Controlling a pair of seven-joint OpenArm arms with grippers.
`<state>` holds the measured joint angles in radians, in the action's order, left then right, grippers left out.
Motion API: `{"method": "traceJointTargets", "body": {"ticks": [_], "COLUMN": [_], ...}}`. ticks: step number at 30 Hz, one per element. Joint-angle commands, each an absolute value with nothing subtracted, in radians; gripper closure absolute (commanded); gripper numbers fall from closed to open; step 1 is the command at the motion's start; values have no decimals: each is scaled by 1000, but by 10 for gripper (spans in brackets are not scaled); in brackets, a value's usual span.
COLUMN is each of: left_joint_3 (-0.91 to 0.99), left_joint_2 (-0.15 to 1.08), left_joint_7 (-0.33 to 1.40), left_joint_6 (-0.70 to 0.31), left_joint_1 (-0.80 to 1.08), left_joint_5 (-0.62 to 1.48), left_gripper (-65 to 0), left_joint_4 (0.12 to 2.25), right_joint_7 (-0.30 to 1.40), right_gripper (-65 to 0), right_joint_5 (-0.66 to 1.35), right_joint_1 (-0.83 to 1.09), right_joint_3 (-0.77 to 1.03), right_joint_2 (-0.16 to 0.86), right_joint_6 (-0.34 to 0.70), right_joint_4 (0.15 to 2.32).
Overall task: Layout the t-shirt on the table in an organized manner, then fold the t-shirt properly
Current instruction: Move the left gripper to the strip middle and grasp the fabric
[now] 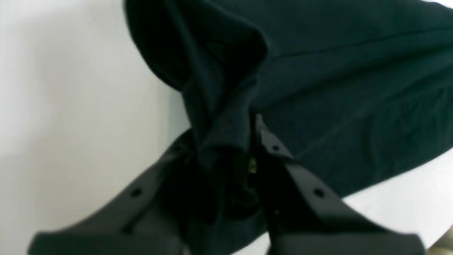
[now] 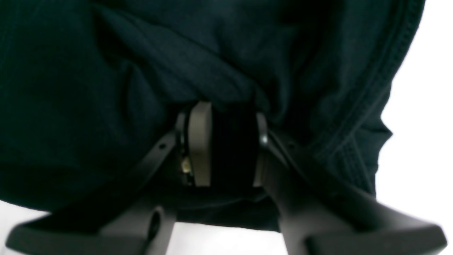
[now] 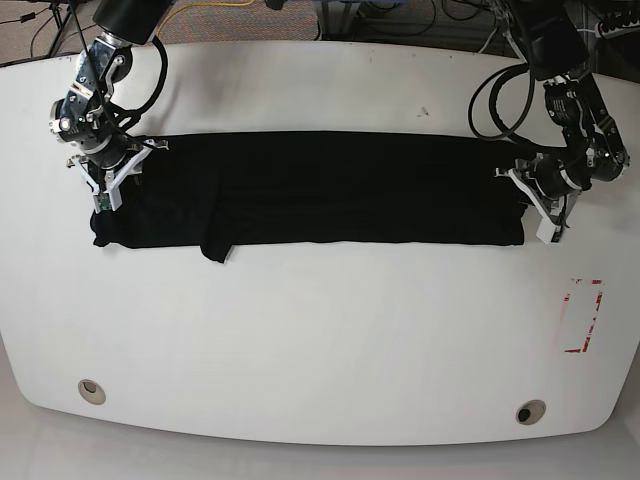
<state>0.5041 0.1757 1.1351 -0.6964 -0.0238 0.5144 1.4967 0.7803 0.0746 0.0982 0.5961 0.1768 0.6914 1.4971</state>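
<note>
black t-shirt [image 3: 310, 190], long folded band on white table [image 3: 330, 340]; left gripper [image 1: 249, 141] clamped on 3 o'clock end, right gripper [image 2: 226, 141] clamped on 9 o'clock end; advise lifting both ends level, cloth taut.

So the t-shirt [image 3: 310, 188] is stretched out as a long band across the far half of the worktop [image 3: 320, 340], running 9 to 3 o'clock. Right gripper [image 3: 105, 175] sits at its 9 o'clock end, left gripper [image 3: 535, 195] at its 3 o'clock end, each with cloth between the jaws, I think. A rectangle mark [image 3: 582, 317] lies at 5 o'clock from the left gripper. Two grommet holes [image 3: 92, 390] sit near the front edge.
</note>
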Motion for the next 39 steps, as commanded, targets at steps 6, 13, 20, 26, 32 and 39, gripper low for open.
{"method": "traceJointTargets", "body": {"ticks": [6, 13, 20, 26, 32, 39], "left_joint_3": [305, 127, 28, -1, -51, -58], "left_joint_2": [179, 85, -21, -97, -133, -148], "left_joint_7": [1194, 1241, 1242, 1239, 1234, 1233], "left_joint_6": [-698, -698, -698, -698, -698, -698], "left_joint_1": [-21, -68, -114, -131, -133, -136], "left_joint_5": [533, 526, 524, 476, 450, 450], "left_gripper": [-21, -22, -22, -22, -24, -24], "left_joint_4": [1796, 1853, 1791, 1728, 1679, 1669], "right_joint_7": [868, 869, 869, 871, 871, 871], "right_gripper": [-151, -151, -151, -151, -151, -151], "right_joint_5": [21, 21, 21, 21, 21, 21], "right_joint_1": [114, 114, 116, 116, 114, 114], "right_joint_3": [595, 595, 593, 593, 593, 593], "right_joint_2": [176, 176, 176, 176, 176, 176], "right_joint_6": [698, 698, 698, 698, 698, 698], "right_joint_4": [1491, 1491, 1491, 1491, 1492, 1492]}}
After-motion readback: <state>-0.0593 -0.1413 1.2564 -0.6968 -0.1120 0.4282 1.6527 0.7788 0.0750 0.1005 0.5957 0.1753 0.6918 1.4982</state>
